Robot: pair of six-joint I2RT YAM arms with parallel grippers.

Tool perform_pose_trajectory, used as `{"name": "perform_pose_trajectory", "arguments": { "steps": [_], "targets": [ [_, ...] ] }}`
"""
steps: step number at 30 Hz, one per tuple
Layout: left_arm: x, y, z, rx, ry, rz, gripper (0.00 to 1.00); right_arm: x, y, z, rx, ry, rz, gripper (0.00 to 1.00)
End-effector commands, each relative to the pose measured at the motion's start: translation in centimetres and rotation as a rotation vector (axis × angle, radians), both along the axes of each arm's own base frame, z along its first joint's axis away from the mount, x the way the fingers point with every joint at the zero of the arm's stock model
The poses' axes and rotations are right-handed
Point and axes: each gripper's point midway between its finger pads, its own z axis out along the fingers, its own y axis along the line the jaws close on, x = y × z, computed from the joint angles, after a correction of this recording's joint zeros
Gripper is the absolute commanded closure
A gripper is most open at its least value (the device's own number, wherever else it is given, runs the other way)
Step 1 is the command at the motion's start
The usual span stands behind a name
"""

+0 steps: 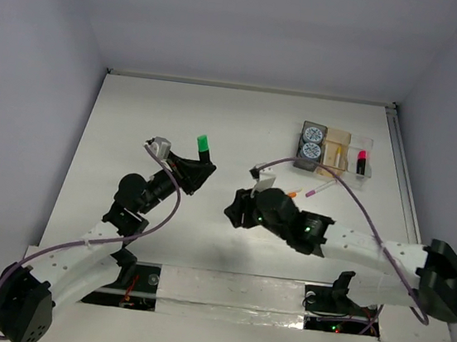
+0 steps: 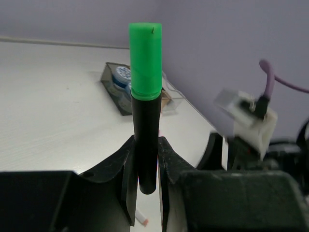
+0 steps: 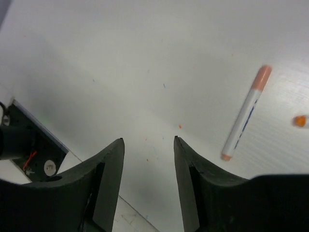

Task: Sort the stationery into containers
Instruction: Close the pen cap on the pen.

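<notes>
My left gripper [image 1: 196,169] is shut on a black highlighter with a green cap [image 1: 203,144] and holds it upright above the table; in the left wrist view the highlighter [image 2: 145,63] stands between the fingers [image 2: 166,164]. My right gripper [image 3: 148,140] is open and empty over bare table, and it shows in the top view [image 1: 234,208]. The row of trays [image 1: 372,142] stands at the back right. Its dark grey tray holds two blue-white rolls [image 1: 311,143]. The clear end tray holds a pink-capped highlighter [image 1: 361,162].
Two thin pens lie on the table in front of the trays, one with an orange tip [image 1: 293,193] and one purple [image 1: 320,187]. A white pen with orange ends [image 3: 245,113] lies to the right of my right gripper. The enclosure walls stand close on all sides.
</notes>
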Motion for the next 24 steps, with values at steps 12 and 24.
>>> {"name": "perform_pose_trajectory", "arguments": {
  "steps": [12, 24],
  "targets": [
    [-10.6, -3.3, 2.8, -0.177, -0.158, -0.584, 1.00, -1.5, -0.7, 19.2, 0.353, -0.575, 0.544, 0.01],
    [-11.9, -3.2, 2.6, -0.200, -0.148, -0.645, 1.00, 0.5, 3.9, 22.8, 0.478, -0.571, 0.608, 0.06]
  ]
}}
